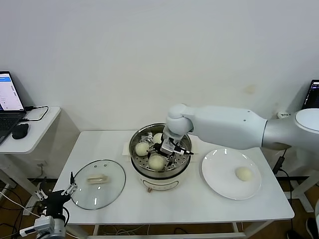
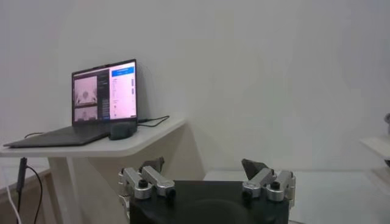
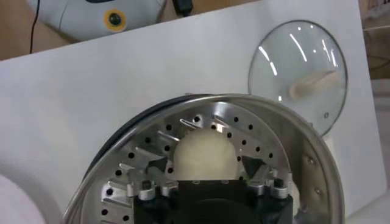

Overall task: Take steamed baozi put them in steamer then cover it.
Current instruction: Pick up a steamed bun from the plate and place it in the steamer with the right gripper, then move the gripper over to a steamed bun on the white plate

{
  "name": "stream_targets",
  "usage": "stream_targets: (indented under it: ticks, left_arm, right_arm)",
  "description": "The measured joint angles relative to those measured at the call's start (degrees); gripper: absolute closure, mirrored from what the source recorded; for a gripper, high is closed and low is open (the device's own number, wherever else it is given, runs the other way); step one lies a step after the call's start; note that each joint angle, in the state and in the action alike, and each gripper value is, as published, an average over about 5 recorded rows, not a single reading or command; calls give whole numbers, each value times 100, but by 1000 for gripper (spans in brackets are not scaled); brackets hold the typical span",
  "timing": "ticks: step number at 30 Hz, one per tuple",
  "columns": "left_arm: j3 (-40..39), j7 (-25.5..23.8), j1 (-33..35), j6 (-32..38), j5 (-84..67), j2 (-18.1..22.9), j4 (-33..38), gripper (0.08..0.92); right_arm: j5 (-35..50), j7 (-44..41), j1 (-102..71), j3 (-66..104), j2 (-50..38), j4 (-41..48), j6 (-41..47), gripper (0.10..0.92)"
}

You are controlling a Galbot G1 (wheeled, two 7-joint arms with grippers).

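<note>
right pincer astride a baozi — steamer tray

The right arm reaches across from the right, its right gripper pointing down with fingers spread. The left gripper hangs low at the left, fingers apart.

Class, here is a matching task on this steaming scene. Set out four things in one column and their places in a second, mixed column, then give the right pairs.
Things:
1. glass lid
2. lone baozi
3. right gripper
4. left gripper

Places:
A. on the white plate
B. over the steamer tray
C. flat on the table, left of the steamer
D. low beside the table's left edge

Pairs: 1-C, 2-A, 3-B, 4-D
</note>
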State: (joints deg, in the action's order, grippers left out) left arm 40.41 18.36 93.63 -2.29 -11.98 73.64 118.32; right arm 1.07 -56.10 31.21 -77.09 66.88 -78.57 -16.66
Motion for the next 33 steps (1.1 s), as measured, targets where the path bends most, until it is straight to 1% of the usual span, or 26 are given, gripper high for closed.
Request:
stream_targets:
  ticks: [4,9,15,19,25,29,33]
  left_arm:
    - [11,-11,-23,-18,-23,-49,0,177]
    - [-7,-26,-42,-39,-27,-110,13,177]
    - [-23,-38,-67,-42,-44,-196,17,177]
    - [-57,-44,-75,-45,-45,-241,18,177]
    - [-94,-60,-73,-44,-41,-311,25,177]
    - [-130,-69,-72,-44,-29,-330,44,177]
    - [-176,-74,-60,-44,7,-307,49,177]
  right_arm:
    - [226,-113,170,55,-171,-102,273,203]
    - [594,-219,478,25,-594,-359,1013,202]
    - [984,-204,758,18,-1352,-769,2053,203]
    - [1083,-179,762,94,-1994,-996,2582,202]
    - [929,-256,396,424,-2973,-1122,2946,203]
    - [666,-366,-81,819,-3520,-1070,2980,203]
    - [309,-468,-731,1389,-3879,-892,2885,202]
